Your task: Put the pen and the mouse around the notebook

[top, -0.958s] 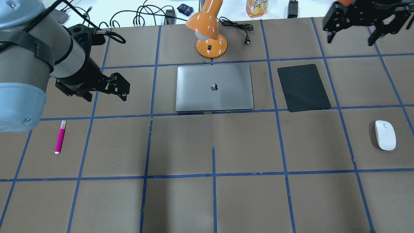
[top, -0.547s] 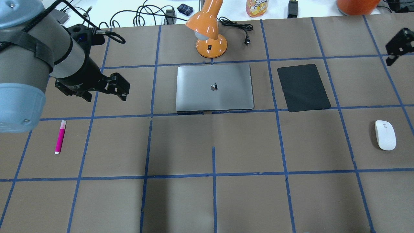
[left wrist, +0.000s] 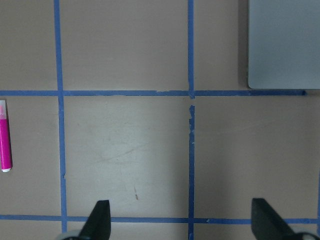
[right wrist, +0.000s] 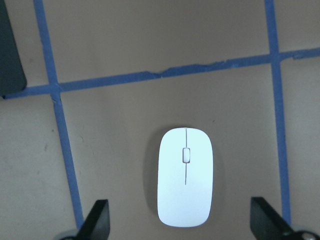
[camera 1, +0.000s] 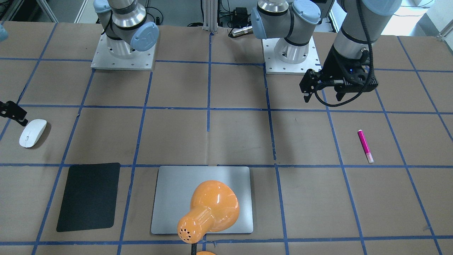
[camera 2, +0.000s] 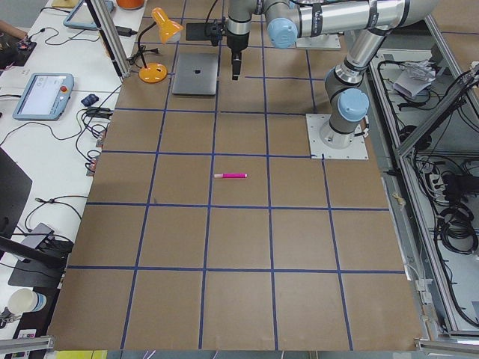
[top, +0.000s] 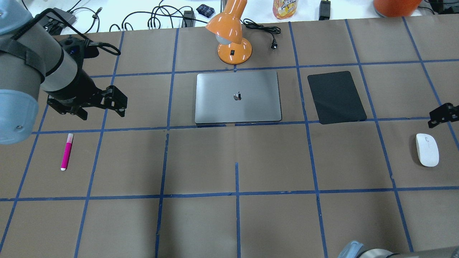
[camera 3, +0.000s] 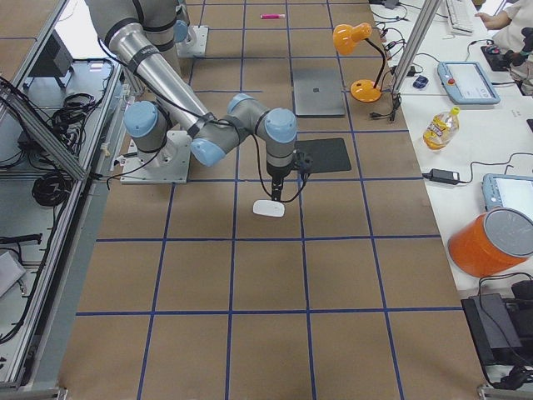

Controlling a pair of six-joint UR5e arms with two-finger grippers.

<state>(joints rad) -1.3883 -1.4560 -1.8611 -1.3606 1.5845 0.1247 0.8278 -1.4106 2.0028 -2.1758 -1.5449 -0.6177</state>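
Note:
The magenta pen [top: 67, 151] lies on the brown table at the near left, also at the left wrist view's left edge [left wrist: 5, 137]. My left gripper [top: 104, 111] hangs open above the table, beyond and to the right of the pen, nothing between its fingers [left wrist: 100, 217]. The silver notebook [top: 237, 96] lies closed at the table's centre back. The white mouse [top: 427, 149] rests at the far right. My right gripper [right wrist: 181, 220] is open over the mouse [right wrist: 185, 176], its fingers either side of it and clear of it; only a part shows overhead [top: 443, 115].
An orange desk lamp [top: 231, 36] stands just behind the notebook, its head over the notebook in the front view [camera 1: 208, 210]. A black mat [top: 336, 96] lies right of the notebook. Cables, a bottle [top: 285, 8] and an orange bucket [top: 396, 6] sit beyond the table's far edge.
The right gripper has come from the far right corner toward the near side, ending over the mouse. The left gripper has shifted left, closer to the pen. Pen, mouse and notebook have not moved.

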